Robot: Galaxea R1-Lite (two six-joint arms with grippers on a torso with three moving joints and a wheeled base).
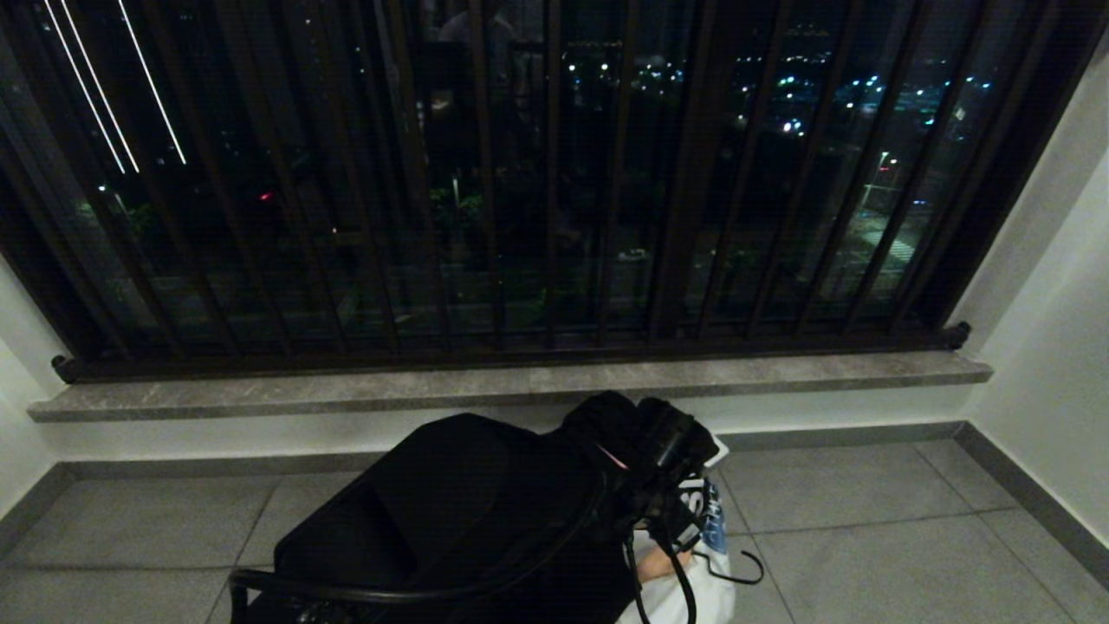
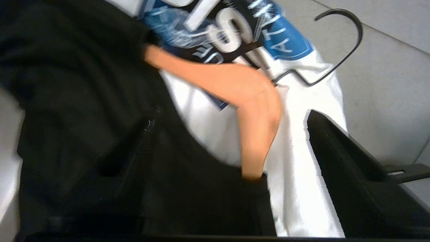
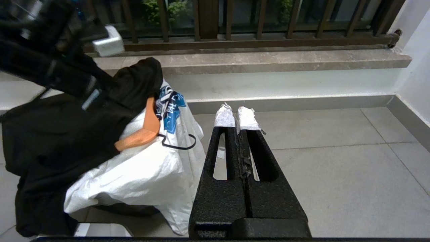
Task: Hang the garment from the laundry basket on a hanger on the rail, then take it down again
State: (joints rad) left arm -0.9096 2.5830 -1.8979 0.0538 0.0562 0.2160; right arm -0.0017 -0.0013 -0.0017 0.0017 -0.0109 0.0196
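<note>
My left pincer [image 2: 289, 174] hangs nearest, jaws apart, clamped on nothing, just over the white garment [image 2: 302, 188]. That shirt is soft, light and floppy, heaped low on the floor; I cannot make out the basket. The stiff orange hanger [image 2: 248, 97] on top of it, with its thin dark hook [image 2: 349, 50], looks the surest hold. My right pincer [image 3: 237, 117] idles beside, jaws together.

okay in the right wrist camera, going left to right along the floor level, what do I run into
black garment → orange hanger → white printed T-shirt → right gripper, shut → bare floor tiles → white side wall
</note>
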